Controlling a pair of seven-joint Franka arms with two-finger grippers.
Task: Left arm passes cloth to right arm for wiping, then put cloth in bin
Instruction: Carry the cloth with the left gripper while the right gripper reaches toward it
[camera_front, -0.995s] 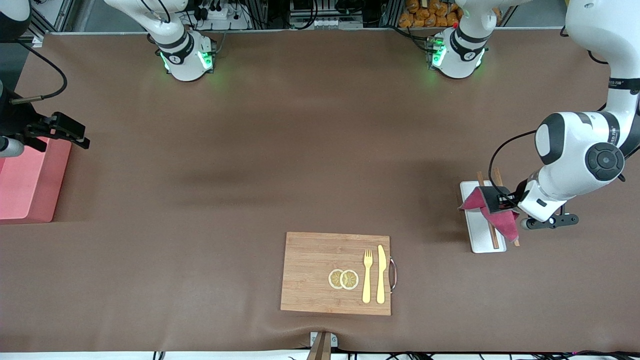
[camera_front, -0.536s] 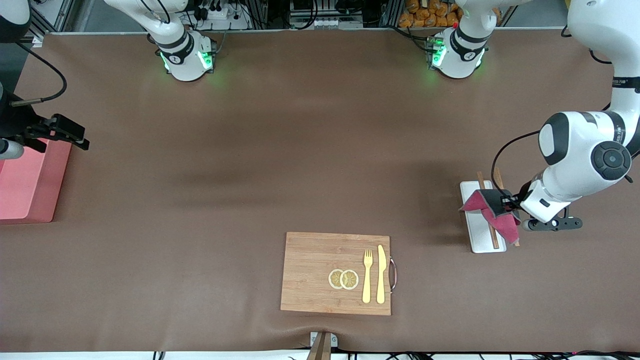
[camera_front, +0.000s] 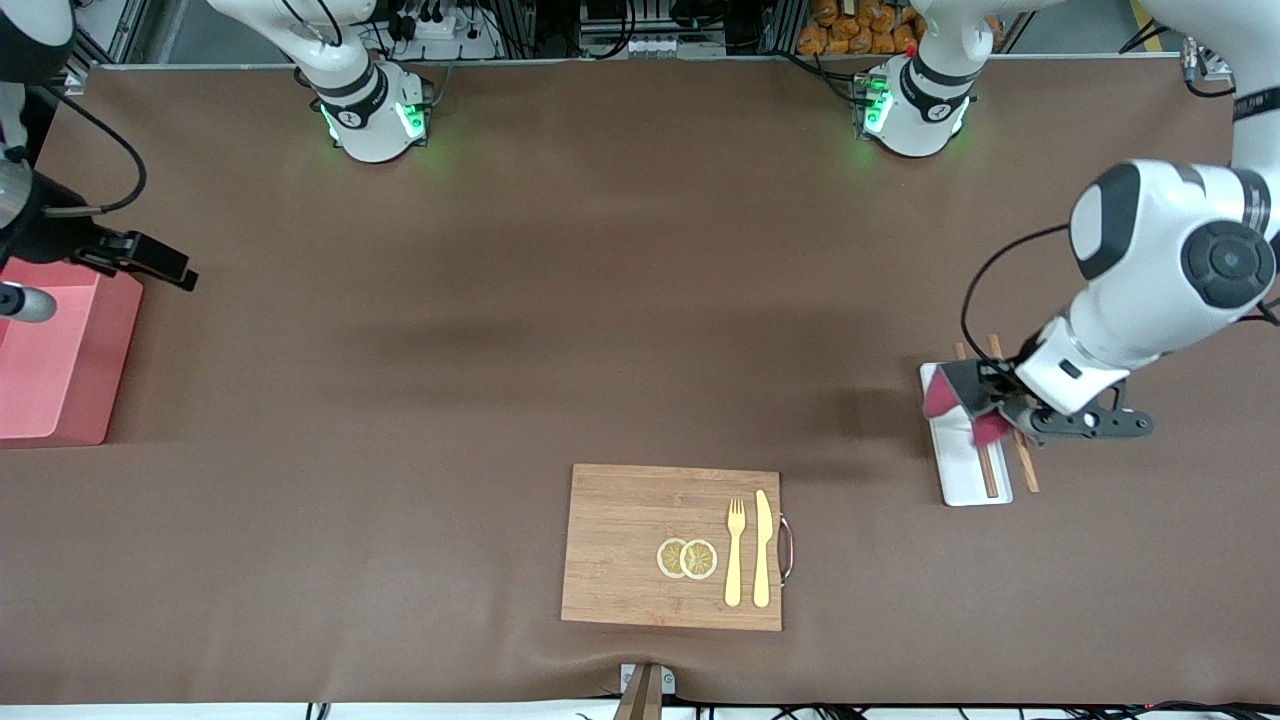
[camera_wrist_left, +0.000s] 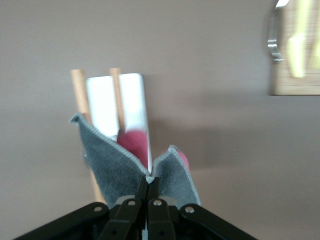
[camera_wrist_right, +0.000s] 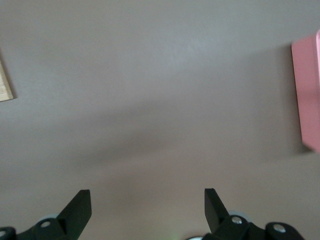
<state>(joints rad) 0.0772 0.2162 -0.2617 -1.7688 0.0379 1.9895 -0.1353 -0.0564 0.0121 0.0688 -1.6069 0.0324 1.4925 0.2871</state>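
Observation:
My left gripper (camera_front: 985, 392) is shut on the cloth (camera_front: 948, 396) and holds it well above the white tray (camera_front: 962, 472). In the left wrist view the pads (camera_wrist_left: 149, 182) pinch the cloth (camera_wrist_left: 117, 165) at its middle fold. Its grey face is toward the camera and a little crimson shows past it. The salmon-pink bin (camera_front: 50, 360) stands at the right arm's end of the table. My right gripper (camera_wrist_right: 147, 200) is open and empty. It hovers by the bin's edge (camera_wrist_right: 307, 95), and its hand (camera_front: 60, 250) shows above the bin's corner in the front view.
Two wooden chopsticks (camera_front: 1022, 462) lie across the white tray (camera_wrist_left: 132, 100). A wooden cutting board (camera_front: 630, 545) lies near the front edge with a yellow fork (camera_front: 735, 565), a knife (camera_front: 762, 550) and two lemon slices (camera_front: 687, 558) on it.
The left gripper has risen with the cloth and moved a little toward the bases, so the cloth hangs shorter and more bunched. The right hand has shifted slightly by the bin.

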